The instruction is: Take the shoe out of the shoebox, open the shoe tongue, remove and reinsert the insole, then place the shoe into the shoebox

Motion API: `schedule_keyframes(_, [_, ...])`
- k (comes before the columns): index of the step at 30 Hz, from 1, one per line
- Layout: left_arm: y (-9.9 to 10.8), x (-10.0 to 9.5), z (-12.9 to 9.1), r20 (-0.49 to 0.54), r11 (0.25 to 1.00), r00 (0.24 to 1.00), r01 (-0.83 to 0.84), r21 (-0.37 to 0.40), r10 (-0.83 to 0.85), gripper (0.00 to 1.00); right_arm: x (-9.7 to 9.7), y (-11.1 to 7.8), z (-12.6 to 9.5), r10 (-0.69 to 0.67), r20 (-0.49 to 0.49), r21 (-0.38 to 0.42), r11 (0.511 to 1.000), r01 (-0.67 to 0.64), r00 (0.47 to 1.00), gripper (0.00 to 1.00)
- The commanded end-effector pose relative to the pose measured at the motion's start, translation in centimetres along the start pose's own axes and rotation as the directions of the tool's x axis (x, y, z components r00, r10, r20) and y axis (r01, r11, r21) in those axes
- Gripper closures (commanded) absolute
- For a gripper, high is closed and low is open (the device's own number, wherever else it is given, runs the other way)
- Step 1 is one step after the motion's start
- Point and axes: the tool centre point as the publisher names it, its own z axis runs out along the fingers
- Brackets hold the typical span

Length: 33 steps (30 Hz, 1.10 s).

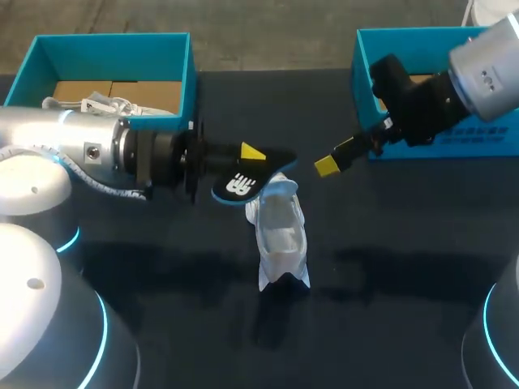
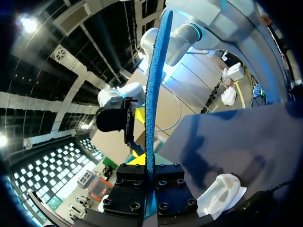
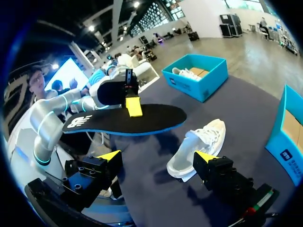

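Note:
My left gripper (image 1: 253, 159) is shut on a black insole (image 1: 243, 180) with a blue edge, holding it flat well above the table's middle. In the left wrist view the insole (image 2: 152, 94) stands edge-on between the fingers. The white shoe (image 1: 280, 237) lies on the dark table right below the insole, its opening facing up. My right gripper (image 1: 334, 157) hangs open just right of the insole, with nothing in it. In the right wrist view its fingers (image 3: 109, 156) stand wide apart, with the insole (image 3: 128, 120) ahead and the shoe (image 3: 199, 146) beyond them.
A teal shoebox (image 1: 182, 77) at the back left holds another white shoe (image 1: 105, 104) with loose laces. A second teal shoebox (image 1: 361, 69) stands at the back right, behind my right arm. Dark table surface (image 1: 389, 267) spreads around the shoe.

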Motion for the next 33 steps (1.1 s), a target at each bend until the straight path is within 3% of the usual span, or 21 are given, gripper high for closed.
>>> schedule_keyframes(1, [-0.1, 1.0, -0.5, 0.016, 1.000, 1.000, 0.012, -0.010, -0.011, 1.00, -0.3, 0.1, 0.3, -0.054, 0.032, -0.036, 0.998, 0.055, 0.998, 0.00])
schedule_keyframes(6, [0.2, 1.5, -0.4, 0.056, 0.994, 0.995, 0.073, 0.075, -0.078, 1.00, -1.6, -1.7, 0.2, -0.307, 0.152, 0.022, 0.951, 0.308, 0.939, 0.00])
schedule_keyframes(11, [0.2, 2.0, 0.1, 0.044, 0.992, 0.994, 0.100, 0.078, -0.103, 1.00, -1.8, -3.1, 1.3, -0.401, 0.152, 0.059, 0.916, 0.397, 0.903, 0.00])
schedule_keyframes(18, [-0.3, 2.1, 0.2, 0.103, 0.980, 0.979, 0.161, 0.112, -0.173, 1.00, -2.6, -5.7, 2.7, -0.428, 0.108, 0.110, 0.902, 0.418, 0.897, 0.00])
schedule_keyframes(33, [-0.7, 2.7, 0.2, 0.116, 0.957, 0.955, 0.256, 0.136, -0.273, 1.00, -2.6, -5.7, 2.7, -0.428, 0.108, 0.110, 0.902, 0.418, 0.897, 0.00])
